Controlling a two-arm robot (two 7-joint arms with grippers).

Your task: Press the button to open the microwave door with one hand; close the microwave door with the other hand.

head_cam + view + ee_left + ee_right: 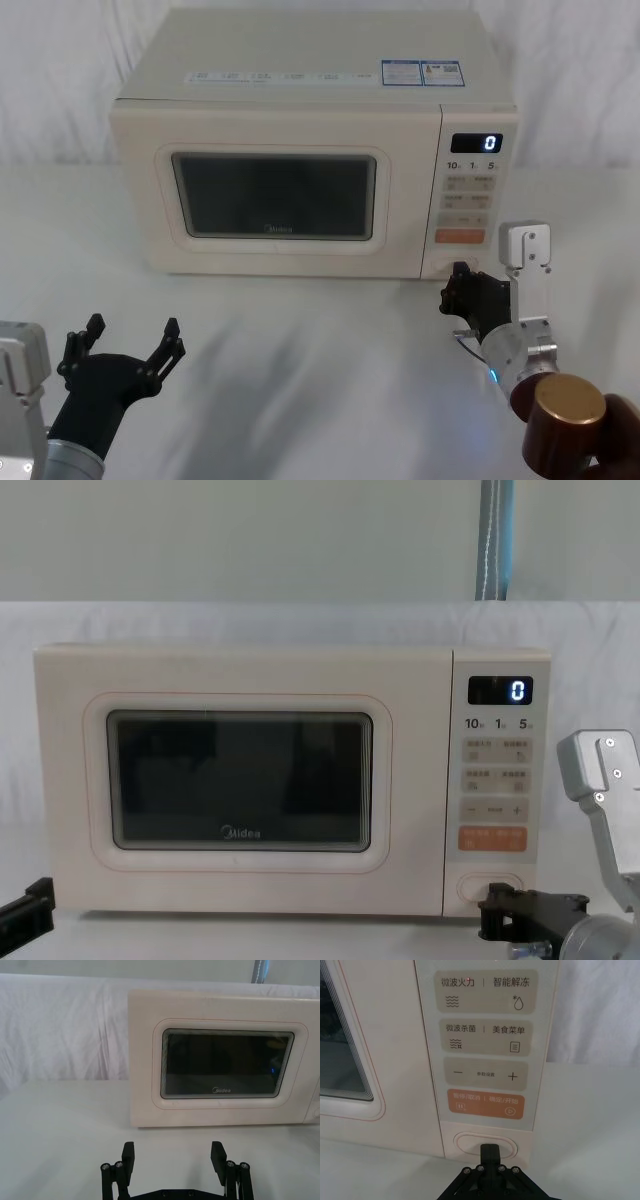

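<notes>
The cream microwave (300,110) stands at the back of the table with its door (270,255) closed flush. My right gripper (458,278) is shut, its joined fingertips (489,1150) right at the large pill-shaped button (469,1142) at the bottom of the control panel; whether it is pressing I cannot tell. In the chest view the button (490,887) sits just above that gripper (490,920). My left gripper (133,335) hangs open near the table's front left, facing the door (220,1110) from well back, with nothing between its fingers (128,1154).
A white cloth covers the table (300,360) and the wall behind. The orange rectangular button (487,1104) lies just above the large button. The display (477,143) reads 0. The right arm's brown joint (565,420) fills the front right corner.
</notes>
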